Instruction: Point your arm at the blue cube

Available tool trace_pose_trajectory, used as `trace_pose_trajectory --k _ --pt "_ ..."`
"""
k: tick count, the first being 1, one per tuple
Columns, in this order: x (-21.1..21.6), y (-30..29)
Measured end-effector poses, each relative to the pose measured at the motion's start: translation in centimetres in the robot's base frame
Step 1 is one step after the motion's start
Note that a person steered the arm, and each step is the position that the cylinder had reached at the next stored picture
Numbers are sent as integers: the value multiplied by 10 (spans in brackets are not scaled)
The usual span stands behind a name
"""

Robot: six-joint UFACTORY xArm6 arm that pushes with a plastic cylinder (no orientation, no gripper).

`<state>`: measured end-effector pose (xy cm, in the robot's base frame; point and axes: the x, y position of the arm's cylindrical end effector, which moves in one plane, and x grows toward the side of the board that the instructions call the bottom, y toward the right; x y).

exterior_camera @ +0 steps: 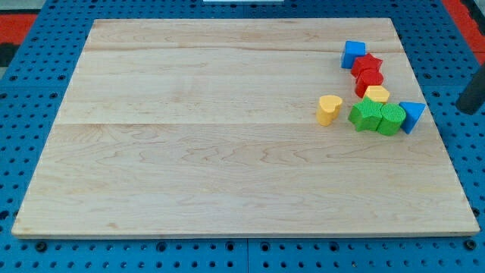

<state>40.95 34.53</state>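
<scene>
So, camera view: 8 blocks on the wood board (227,152), all at view's right. 2 blue: blue cube (353,54) topmost, blue triangle (411,116) lowest-right. 2 red (366,64) (369,80), 2 yellow (377,95) (329,109), 2 green (366,115) (391,119). My tip is visible at the right edge; no claw, can't tell.

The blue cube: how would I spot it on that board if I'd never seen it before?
Look at the wooden board and go to the cluster of blocks near the view's right edge. The blue cube sits at the very top of that cluster, just above two red blocks. The other blue block is a wedge at the cluster's bottom right, beside the green blocks.
</scene>
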Motion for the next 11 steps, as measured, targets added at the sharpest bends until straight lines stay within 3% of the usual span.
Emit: trace_pose_trajectory --k 2,5,8,11 --pt "-56 0" --pt "-180 -27" --pt "-186 -149" --pt "-172 -140"
